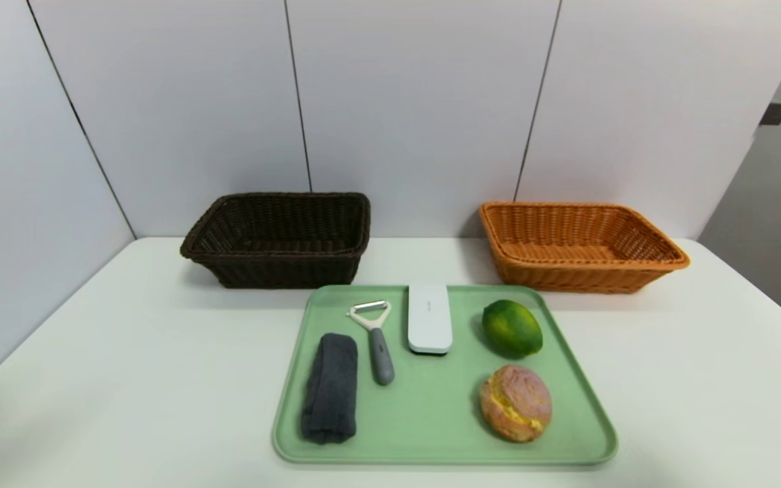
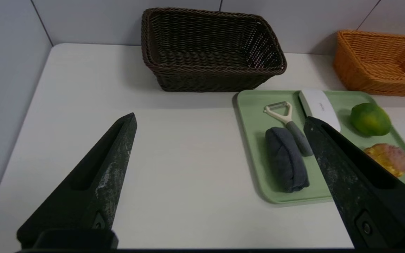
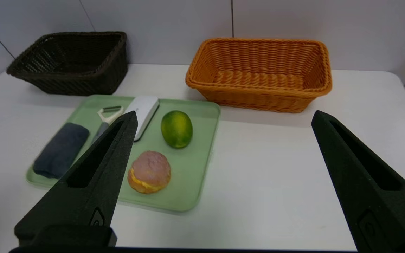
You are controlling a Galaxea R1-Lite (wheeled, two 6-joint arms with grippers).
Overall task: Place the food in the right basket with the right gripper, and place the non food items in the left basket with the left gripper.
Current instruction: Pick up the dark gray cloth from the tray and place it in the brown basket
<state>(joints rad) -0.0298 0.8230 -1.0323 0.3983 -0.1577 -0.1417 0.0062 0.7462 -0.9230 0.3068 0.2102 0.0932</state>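
Waiting on the pale green plastic tray (image 1: 431, 434) in the lower middle of the head view are all five items, sorted by side, which suits the task: the rolled dark grey cloth (image 1: 329, 388), the grey-handled white peeler (image 1: 375, 339) and the flat white rectangular case (image 1: 429, 317) are lying toward the left, the green lime (image 1: 512, 328) and the pink-topped bun (image 1: 515, 402) toward the right. Behind the tray, the dark brown wicker basket (image 1: 278, 247) is sitting at centre left and the orange wicker basket (image 1: 577, 245) at centre right, both holding nothing. The left gripper (image 2: 220, 121) and the right gripper (image 3: 223, 117) are hovering above the white table (image 1: 92, 379), fingers spread wide and gripping nothing, each seemingly poised for a first pick.
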